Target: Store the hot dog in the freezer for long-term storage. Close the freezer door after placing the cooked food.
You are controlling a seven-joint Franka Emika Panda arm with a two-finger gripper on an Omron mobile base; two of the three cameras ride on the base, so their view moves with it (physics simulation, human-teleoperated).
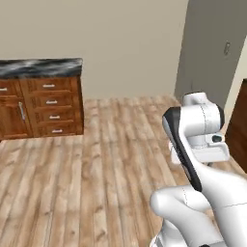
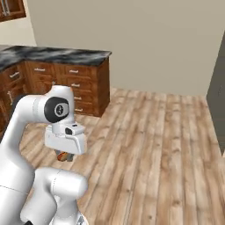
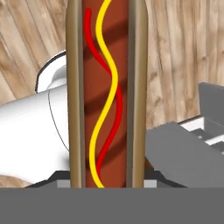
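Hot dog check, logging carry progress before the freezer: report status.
Gripper shut on the hot dog, held over wood floor. Grey fridge panel ahead right in the left base view. Floor toward it looks unobstructed.

Glossy white arm (image 1: 202,193) of rounded, bulbous segments, with a black band along one link and a dark round joint cap (image 2: 56,109). Boxy white wrist block; small dark spot there, perhaps a button.
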